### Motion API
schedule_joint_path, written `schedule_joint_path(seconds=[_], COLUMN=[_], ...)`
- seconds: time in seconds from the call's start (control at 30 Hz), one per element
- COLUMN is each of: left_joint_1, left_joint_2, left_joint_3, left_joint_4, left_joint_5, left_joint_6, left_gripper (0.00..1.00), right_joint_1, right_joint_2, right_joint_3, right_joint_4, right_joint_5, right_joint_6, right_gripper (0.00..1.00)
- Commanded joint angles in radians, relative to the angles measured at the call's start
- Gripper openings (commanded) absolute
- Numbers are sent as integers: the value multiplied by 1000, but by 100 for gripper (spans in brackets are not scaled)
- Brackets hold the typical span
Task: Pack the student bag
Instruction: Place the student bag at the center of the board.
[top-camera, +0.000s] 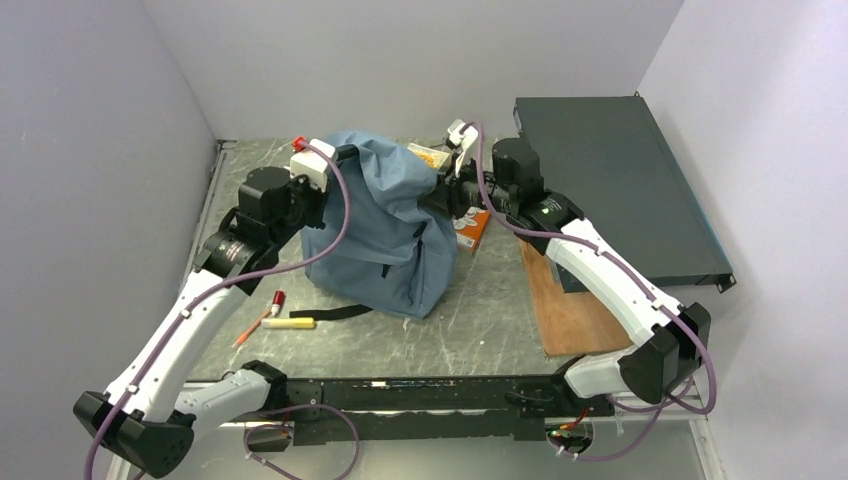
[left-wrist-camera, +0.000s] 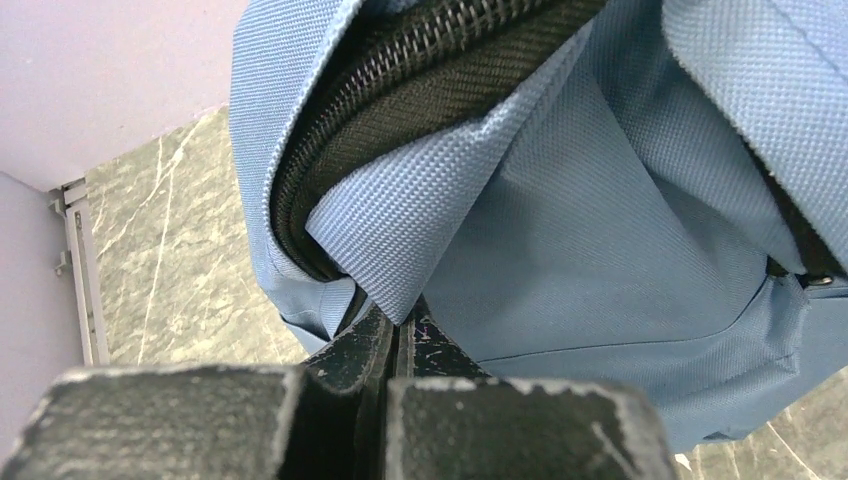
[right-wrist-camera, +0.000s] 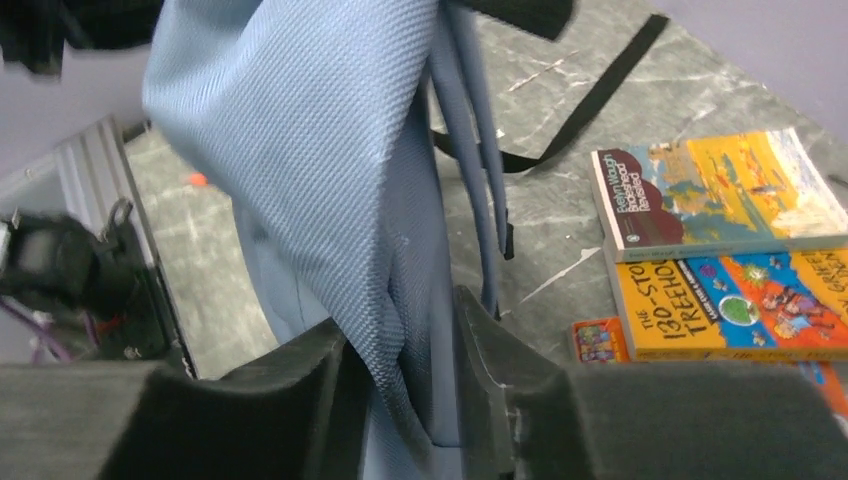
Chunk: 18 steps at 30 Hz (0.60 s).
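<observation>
Upright soft grey-blue woven-fabric backpack (top-camera: 385, 235), black zipper (left-wrist-camera: 400, 70) curved along its top edge, one fold pinched tight by left gripper (left-wrist-camera: 398, 335), another clamped by right gripper (right-wrist-camera: 410, 385)

Top external: fixed high behind arm bases, faces down and forward, far, covers whole table (top-camera: 480, 340). Left wrist: very near, looks along left gripper (left-wrist-camera: 400, 335) into student bag (left-wrist-camera: 600, 230) fabric and zipper (left-wrist-camera: 420, 70). Right wrist: equally near, right gripper (right-wrist-camera: 400, 380) at bottom, books (right-wrist-camera: 720, 250) on table beyond. All three views share same bag
</observation>
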Motion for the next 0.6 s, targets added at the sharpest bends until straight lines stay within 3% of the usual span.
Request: schedule_joint_path(seconds=[0.0, 0.03, 0.13, 0.37, 0.43, 0.57], left_joint_1=[-4, -4, -4, -4, -4, -2], left_joint_2=[-80, -104, -165, -191, -199, -215], left_joint_3=[-72, -99, -161, -184, -194, -208], left_joint_4=[150, 180, 262, 271, 273, 279], left_joint_5=[-35, -51, -90, -131, -131, -138], left_joint_6=[-4, -5, -25, -66, -68, -79], left_gripper=[0, 0, 0, 0, 0, 0], right_joint_1=[17, 30, 45, 340, 425, 566], right_joint_2=[-6, -18, -64, -204, -240, -292], right_joint_3=[112, 109, 85, -46, -110, -255], right_joint_4=[-67, -94, -194, -325, -295, -72], right_joint_5=[249, 329, 560, 1080, 1152, 1112], right_joint_6=[131, 163, 334, 570, 595, 547], right_gripper=[51, 70, 85, 88, 88, 78])
